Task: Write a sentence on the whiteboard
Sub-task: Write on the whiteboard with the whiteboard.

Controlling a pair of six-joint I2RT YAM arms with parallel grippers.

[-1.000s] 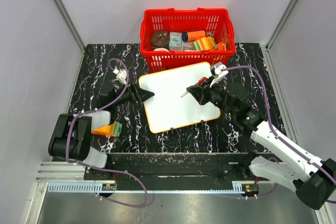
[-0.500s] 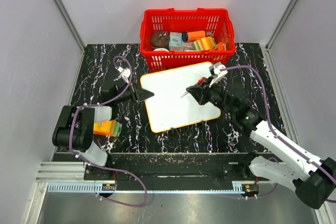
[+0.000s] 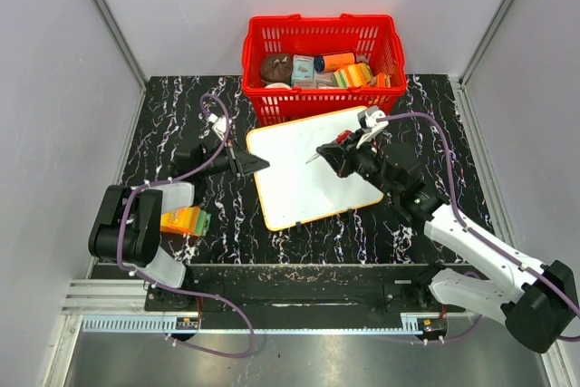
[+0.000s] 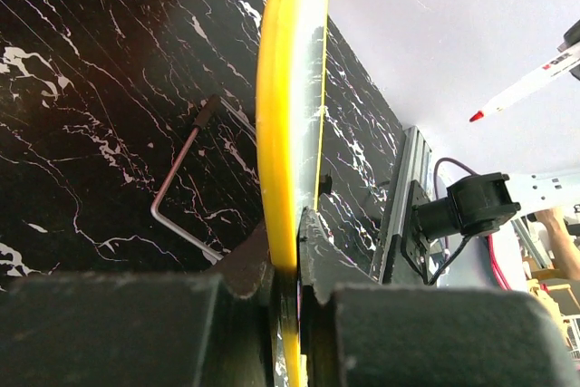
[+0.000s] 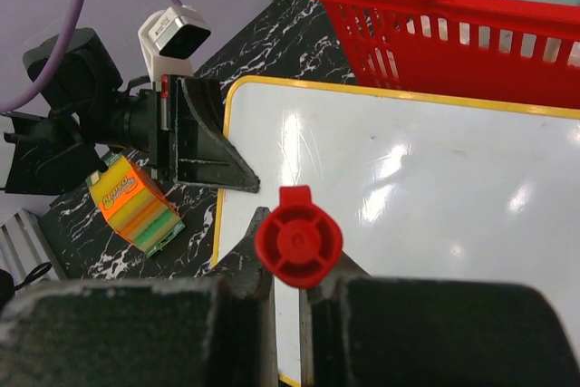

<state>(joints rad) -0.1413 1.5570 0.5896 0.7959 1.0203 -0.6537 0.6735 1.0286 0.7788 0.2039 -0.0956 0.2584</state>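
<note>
The whiteboard (image 3: 313, 169) is propped up on a wire stand on the table (image 3: 172, 106), just near of the red basket (image 3: 322, 21), its face still blank, w/ no sentence yet. The left gripper (image 4: 292, 242) is now clamping the board's yellow left rim; a sec ago its jaws were standing apart there, & the board is sitting slightly turned vs then. The right gripper (image 3: 332, 157) is pinching the marker (image 4: 526, 88), tip hanging over the board's left-centre; contact, can't tell. Board is getting pinned, so writing is prob. starting next.
</note>
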